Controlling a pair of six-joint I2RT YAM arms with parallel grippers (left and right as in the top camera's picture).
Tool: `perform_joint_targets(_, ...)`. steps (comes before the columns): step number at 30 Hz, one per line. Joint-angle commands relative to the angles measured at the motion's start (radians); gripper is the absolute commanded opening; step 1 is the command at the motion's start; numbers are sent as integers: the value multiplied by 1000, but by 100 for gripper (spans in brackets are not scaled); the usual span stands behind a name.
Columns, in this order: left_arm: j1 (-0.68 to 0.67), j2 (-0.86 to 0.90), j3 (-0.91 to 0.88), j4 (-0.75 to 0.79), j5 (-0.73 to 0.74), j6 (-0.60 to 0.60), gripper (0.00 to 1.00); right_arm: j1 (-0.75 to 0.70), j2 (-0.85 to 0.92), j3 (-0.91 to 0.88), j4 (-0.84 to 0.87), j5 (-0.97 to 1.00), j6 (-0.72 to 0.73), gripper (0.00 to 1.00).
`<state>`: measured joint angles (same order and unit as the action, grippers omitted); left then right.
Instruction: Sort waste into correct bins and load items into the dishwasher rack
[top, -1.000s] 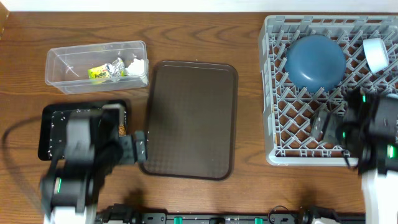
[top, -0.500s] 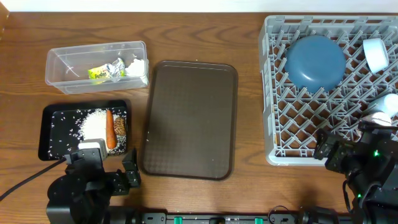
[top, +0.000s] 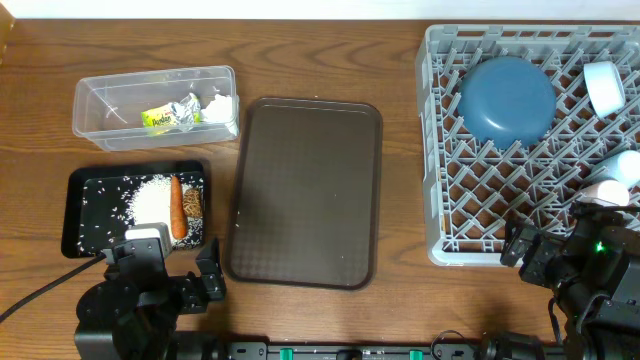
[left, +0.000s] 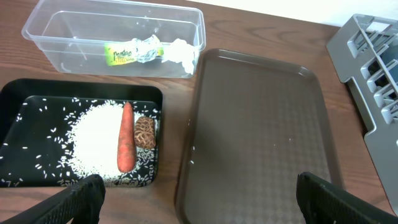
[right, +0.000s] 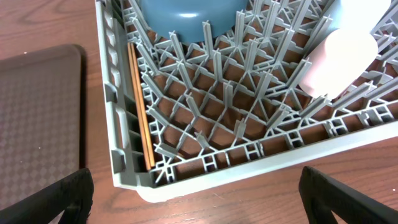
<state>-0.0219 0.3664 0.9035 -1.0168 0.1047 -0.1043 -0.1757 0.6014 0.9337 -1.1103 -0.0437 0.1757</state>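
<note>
Overhead view, contents and hazards.

- Dishwasher rack (top: 470, 252): grey lattice crate at the desk's right end. It holds an upturned dark blue bowl (top: 507, 98), a pale cup (right: 339, 62) lying on its side across the pegs, and wooden chopsticks (right: 140, 106) laid along the left wall.
- Clear tub (top: 90, 115), far left: foil wrapper (top: 170, 115) touching a white tissue (top: 218, 106).
- Black tray (top: 75, 215), just in front of the tub: a heap of rice (top: 150, 200) with stray grains, a carrot stick (top: 178, 208) and a nut-like piece (top: 194, 207) beside it.
- Brown serving tray (top: 305, 190), between bins and rack: bare.
- Left hand (left: 199, 186) and right hand (right: 196, 180): both spread wide, gripping nothing.

Hazards, as judged:
- The left arm sits close to the black tray's near edge, and a nudge could spill rice over the low rim.
- The cup could roll on the pegs.
- The chopsticks could slip through the lattice if the right arm knocks the rack's near corner.

Surface: desk (top: 40, 60) of brown wood grain. Room: only a pale strip shows beyond the far edge.
</note>
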Motion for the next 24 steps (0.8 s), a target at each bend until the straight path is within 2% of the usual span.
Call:
perform_joint_targets(1, -2, -3, -10, 1, -8, -5, 98, -6, -1, -7, -3, 10, 11, 99)
perform_joint_targets(18, -2, -3, -10, 1, -8, -5, 98, 40, -50, -27, -2, 37, 7, 99)
perform_joint_targets(24, -2, -3, -10, 1, -8, -5, 98, 93, -234, -189, 203, 40, -16, 99)
